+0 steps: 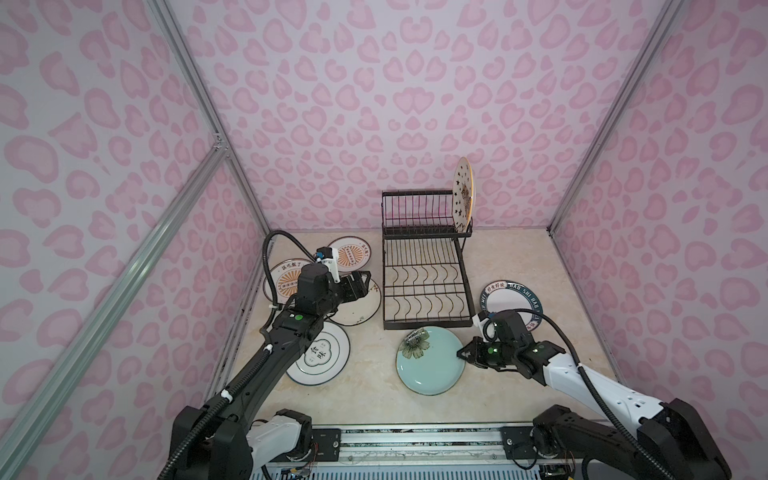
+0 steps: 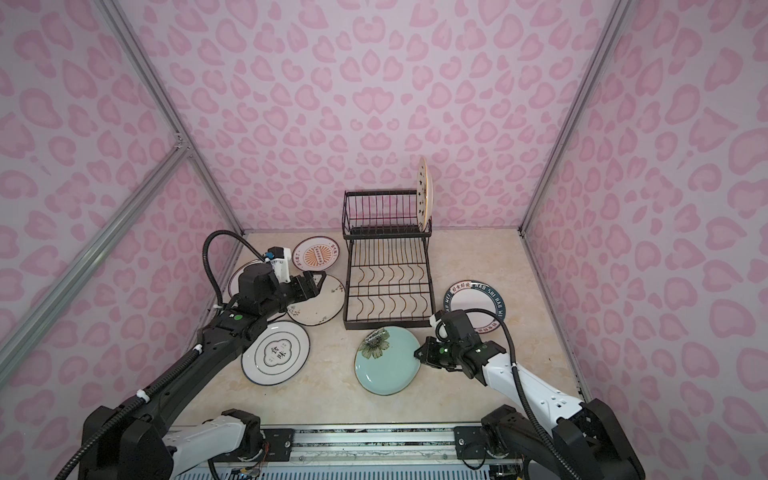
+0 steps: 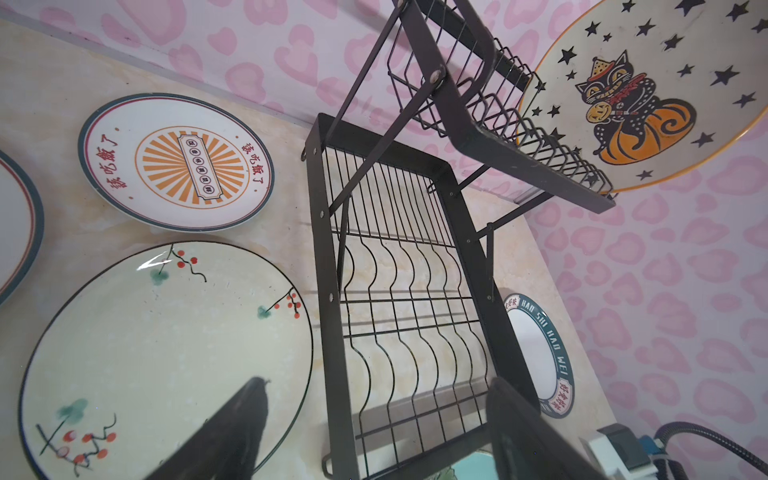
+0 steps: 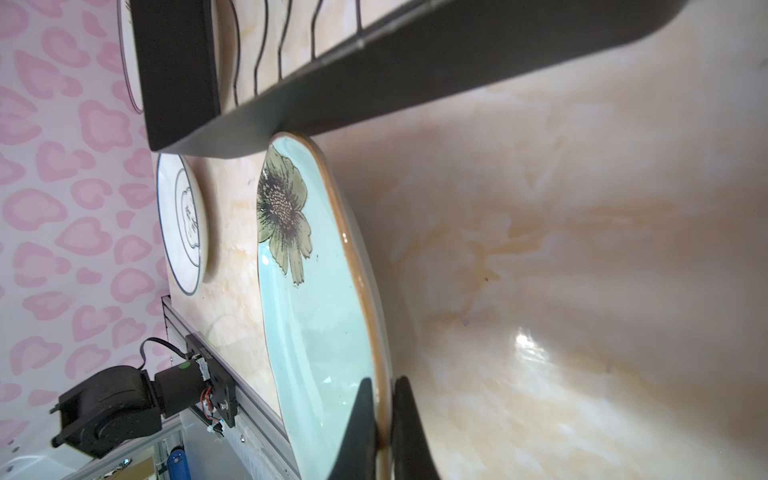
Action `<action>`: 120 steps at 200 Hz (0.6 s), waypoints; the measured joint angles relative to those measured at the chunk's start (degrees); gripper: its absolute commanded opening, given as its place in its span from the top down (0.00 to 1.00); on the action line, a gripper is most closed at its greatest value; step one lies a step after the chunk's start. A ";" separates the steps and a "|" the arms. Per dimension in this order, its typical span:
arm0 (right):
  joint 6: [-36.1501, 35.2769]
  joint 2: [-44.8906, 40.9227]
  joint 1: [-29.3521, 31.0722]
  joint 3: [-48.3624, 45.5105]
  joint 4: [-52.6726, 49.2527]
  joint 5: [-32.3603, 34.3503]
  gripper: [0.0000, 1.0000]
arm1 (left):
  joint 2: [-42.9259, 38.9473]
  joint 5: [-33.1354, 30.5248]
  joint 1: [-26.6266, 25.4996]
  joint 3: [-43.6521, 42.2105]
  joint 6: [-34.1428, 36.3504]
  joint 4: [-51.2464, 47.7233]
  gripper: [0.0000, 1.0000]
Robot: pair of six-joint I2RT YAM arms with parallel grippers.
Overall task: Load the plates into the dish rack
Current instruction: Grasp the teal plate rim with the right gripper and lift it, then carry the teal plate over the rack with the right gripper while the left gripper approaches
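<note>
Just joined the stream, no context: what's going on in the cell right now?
Two arms are loading plates into the black dish rack. The star-and-cat plate already stands upright in the raised basket, and five others are down on the table. The right tool is shut on the rim of the teal flower plate, just in front of the rack. The left tool hovers open over the cream branch plate, holding nothing.

- Beige marble-look tabletop (image 1: 365, 399) is lying flat, catching glare in the right wrist view.
- Pink-blotched wall panels (image 1: 374, 104) are enclosing the back and both sides.
- Aluminium struts (image 1: 195, 83) are running up both back corners, with one more crossing the left wall diagonally.
</note>
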 measured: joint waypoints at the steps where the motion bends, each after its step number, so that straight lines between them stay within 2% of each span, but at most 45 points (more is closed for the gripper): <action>1: 0.00 -0.02 -0.04 0.09 -0.04 -0.07 1.00 | 0.00 0.02 0.00 0.00 0.00 0.00 0.15; 42: -0.61 0.35 -2.99 4.70 0.92 -4.07 1.00 | 0.50 1.66 0.00 0.04 0.00 -0.07 0.15; 120: -0.83 9.53 -6.25 12.11 13.70 -5.70 1.00 | 4.15 7.26 -0.04 1.11 -0.07 -0.15 0.16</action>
